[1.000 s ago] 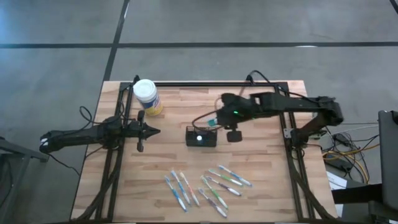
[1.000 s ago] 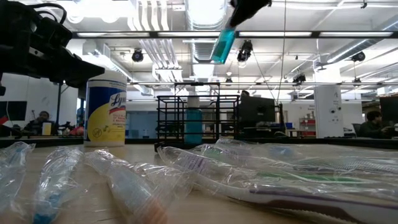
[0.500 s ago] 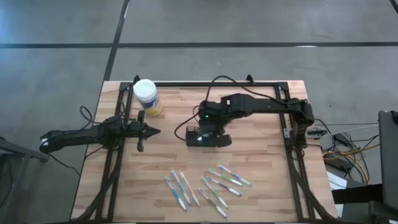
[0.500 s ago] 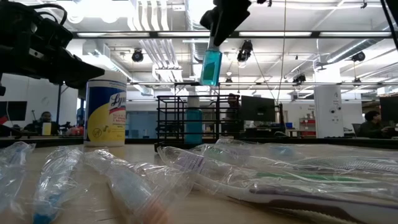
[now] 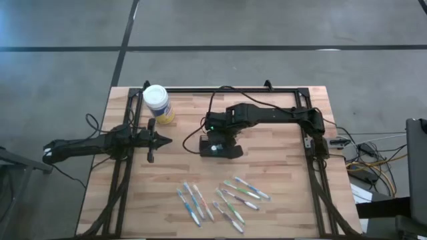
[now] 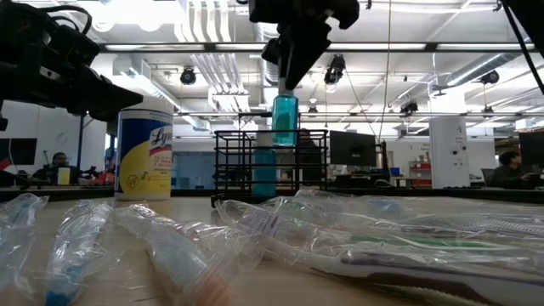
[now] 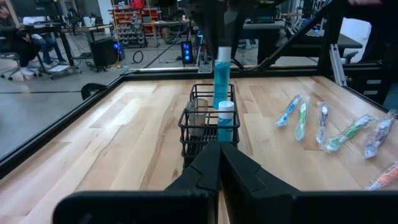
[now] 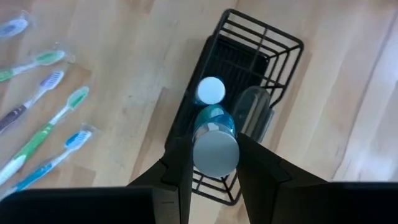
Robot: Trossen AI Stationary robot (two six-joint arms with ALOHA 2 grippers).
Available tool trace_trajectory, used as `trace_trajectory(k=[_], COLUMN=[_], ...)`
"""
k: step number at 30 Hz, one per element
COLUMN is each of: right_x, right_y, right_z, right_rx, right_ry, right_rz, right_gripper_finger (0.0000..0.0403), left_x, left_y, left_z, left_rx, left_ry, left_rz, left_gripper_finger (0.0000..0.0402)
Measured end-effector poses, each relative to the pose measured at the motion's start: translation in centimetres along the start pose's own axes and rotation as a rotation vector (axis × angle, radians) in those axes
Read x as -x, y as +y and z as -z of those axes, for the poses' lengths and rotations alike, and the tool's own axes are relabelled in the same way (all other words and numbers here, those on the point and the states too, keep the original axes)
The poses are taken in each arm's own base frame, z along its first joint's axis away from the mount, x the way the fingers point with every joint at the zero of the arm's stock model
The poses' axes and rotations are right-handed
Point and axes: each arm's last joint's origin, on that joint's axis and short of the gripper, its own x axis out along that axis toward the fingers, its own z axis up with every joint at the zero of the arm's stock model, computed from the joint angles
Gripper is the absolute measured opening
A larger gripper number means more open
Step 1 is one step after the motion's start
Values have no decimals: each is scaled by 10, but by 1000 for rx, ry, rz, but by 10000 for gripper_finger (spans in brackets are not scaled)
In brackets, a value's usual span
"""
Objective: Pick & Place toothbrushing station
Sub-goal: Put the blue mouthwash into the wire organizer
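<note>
The toothbrushing station is a small black wire holder standing mid-table. A white-capped teal bottle and a clear cup stand in it. My right gripper hangs above it, pointing down, shut on a second teal bottle. That bottle's lower end is about level with the holder's top rim. My left gripper waits shut at the table's left, pointing level at the holder. My right gripper pinches the teal bottle at its top, by the pale cap, between its two fingers. The fingers come from above, pointing steeply down. The bottle hangs upright below them, clear of the table, over the holder.
A round yellow canister with a white lid stands at the far left. Several wrapped toothbrushes lie on the near part of the table. A black frame runs along the table's edges.
My right gripper has carried the teal bottle toward the table's left edge and down, tipping to point more steeply down. The bottle, tilted and high before, now hangs upright just over the holder.
</note>
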Motion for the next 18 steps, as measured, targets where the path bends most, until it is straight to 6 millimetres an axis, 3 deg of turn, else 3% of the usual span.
trace_trajectory(k=[11, 18], right_x=[0, -14], right_y=[-2, -5], right_z=[0, 4], right_rx=[-1, -19], right_ry=[-10, -6], right_rz=[-4, -10], right_gripper_finger=[91, 91], left_x=[0, 0], left_y=[0, 0], left_z=[0, 0], left_rx=[0, -1], left_ry=[0, 0], left_rz=[1, 1], left_gripper_finger=[12, 12])
